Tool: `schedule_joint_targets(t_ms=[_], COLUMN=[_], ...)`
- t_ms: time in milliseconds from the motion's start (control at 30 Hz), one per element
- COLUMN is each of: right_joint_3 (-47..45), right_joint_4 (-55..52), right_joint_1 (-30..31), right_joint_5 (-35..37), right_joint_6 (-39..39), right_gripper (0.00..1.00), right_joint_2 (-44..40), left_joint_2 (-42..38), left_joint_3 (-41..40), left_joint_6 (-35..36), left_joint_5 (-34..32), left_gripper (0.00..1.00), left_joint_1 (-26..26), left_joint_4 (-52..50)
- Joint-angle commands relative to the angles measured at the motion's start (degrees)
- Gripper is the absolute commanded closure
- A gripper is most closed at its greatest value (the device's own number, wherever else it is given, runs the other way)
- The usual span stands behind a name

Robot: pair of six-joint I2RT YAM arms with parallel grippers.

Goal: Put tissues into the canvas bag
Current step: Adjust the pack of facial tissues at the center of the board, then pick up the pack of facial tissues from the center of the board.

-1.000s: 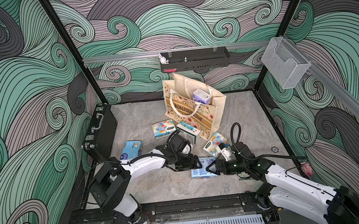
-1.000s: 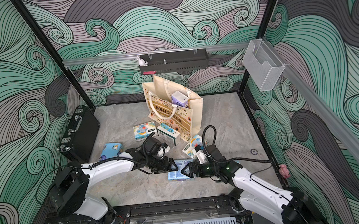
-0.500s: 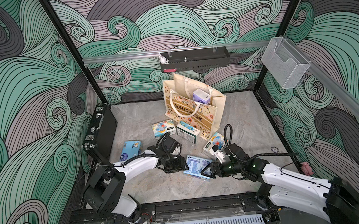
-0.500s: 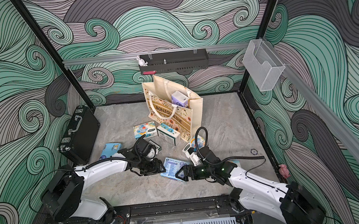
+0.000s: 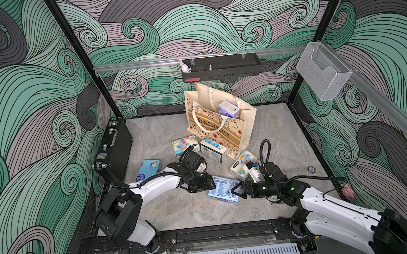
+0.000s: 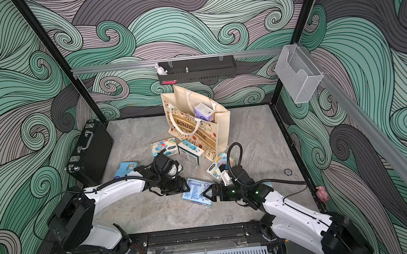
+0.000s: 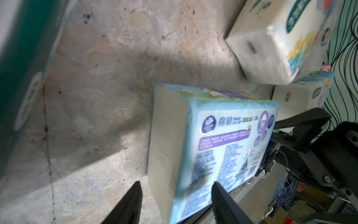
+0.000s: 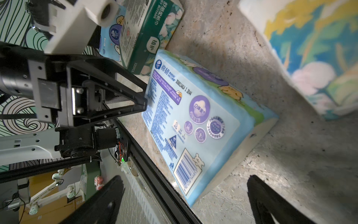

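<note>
1. While your left gripper (image 5: pixel 213 183) is part open at one end of the light blue pack (image 5: pixel 223 190), the pack leans tilted on the table (image 5: pixel 180 212).
2. Your right gripper (image 5: pixel 234 191) gapes wide, empty, at the pack's other end.
3. The canvas bag (image 5: pixel 247 125) stands upright behind.

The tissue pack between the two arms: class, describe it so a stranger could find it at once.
Find the cream canvas bag at the back, then come forward to where the left tool and right tool face each other. Between them is the light blue pack, the only one showing small print and a barcode.
</note>
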Motion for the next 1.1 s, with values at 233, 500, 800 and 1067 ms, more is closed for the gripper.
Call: schedule_joint_targets(t_ms=[233,500,800,1067], right_joint_3=[-1.5,-2.5,-2.8,-2.9], right_joint_4=[4.2,9.8,15.2,19.7], right_joint_1=[-0.8,-1.2,-1.2,-1.7], right_joint_5=[0.1,-0.8,-2.1,-1.6], right_joint_6=[1.1,2.8,4.3,6.1], right_gripper=[0.01,0.01,0.01,0.01], right_joint_2=[1.9,6.0,10.6,14.0], left_joint_2=[2.7,3.0,3.6,3.3], left_joint_3=[1.0,-4.7,-8.6,-10.6], left_joint_6=[1.5,1.5,1.4,1.7], left_joint_5=[0.6,1.1,1.6,1.2], left_gripper=[0.52,0.60,0.65,0.65], left_joint_1=[0.6,2.7,4.4,5.7], left_joint_4=[1.4,4.9,7.8,8.3])
